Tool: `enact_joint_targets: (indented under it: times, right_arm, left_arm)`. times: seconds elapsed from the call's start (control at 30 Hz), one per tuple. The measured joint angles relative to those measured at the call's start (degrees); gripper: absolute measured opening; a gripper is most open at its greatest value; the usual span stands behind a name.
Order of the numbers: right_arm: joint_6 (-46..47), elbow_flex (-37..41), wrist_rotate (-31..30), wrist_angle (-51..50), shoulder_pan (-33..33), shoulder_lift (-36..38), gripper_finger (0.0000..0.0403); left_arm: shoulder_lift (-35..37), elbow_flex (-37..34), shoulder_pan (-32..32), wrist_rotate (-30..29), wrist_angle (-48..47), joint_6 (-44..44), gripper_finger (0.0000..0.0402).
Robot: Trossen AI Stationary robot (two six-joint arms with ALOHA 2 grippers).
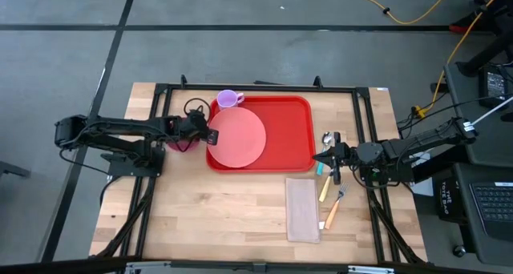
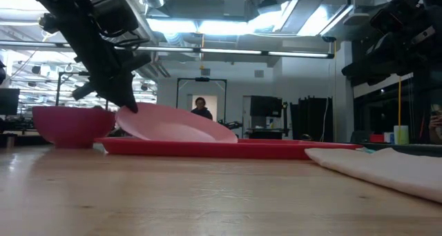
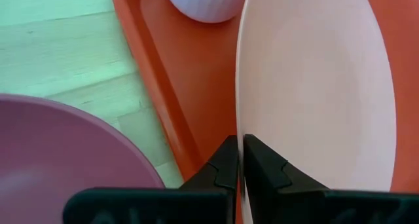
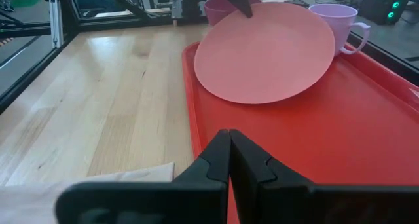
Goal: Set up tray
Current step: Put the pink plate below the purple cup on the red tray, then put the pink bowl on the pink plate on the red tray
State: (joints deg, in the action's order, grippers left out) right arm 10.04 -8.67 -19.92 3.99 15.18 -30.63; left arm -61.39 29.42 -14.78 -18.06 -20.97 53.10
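The red tray (image 1: 284, 130) lies at the table's middle. A salmon-pink plate (image 1: 238, 138) sits tilted on the tray's left part. Its right edge (image 2: 231, 138) rests on the tray and its left edge is raised. My left gripper (image 1: 210, 135) is shut on the plate at the tray's left edge. A lilac cup (image 1: 229, 99) stands at the tray's far left corner. My right gripper (image 1: 325, 156) is shut at the tray's right rim (image 4: 196, 145), near its front corner. My left gripper pinches the plate's left rim (image 3: 240, 129) between its two fingers, only at the edge. The fingers come from the table's left, slanting down. The plate is tilted: its held side is lifted and its right edge lies on the tray (image 2: 207, 148). My right gripper's shut fingers (image 4: 219, 152) are over the tray's right rim; they do not touch it.
A dark pink bowl (image 1: 180, 143) stands on the table just left of the tray, under my left arm. A beige napkin (image 1: 302, 210) lies in front of the tray's right corner. Cutlery (image 1: 330, 195) lies right of the napkin, below my right gripper.
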Motion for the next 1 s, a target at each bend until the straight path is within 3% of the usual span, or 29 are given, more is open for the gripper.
enact_joint_targets:
  times: [0.2, 0.63, 1.0]
  right_arm:
    - [0.1, 0.0, 0.0, -0.01, 0.0, 0.0, 0.0009]
    - [0.07, 0.0, 0.0, -0.02, 0.01, 0.0, 0.0009]
    - [0.13, 0.0, 0.0, -0.02, 0.0, 0.0, 0.0009]
  left_arm:
    - [0.0, -0.01, -0.01, 0.2, 0.05, -1.98, 0.0009]
    - [-0.04, -0.04, -0.01, -0.12, -0.22, -3.3, 0.0082]
    - [-0.04, -0.04, -0.01, -0.31, 0.02, -7.15, 0.0085]
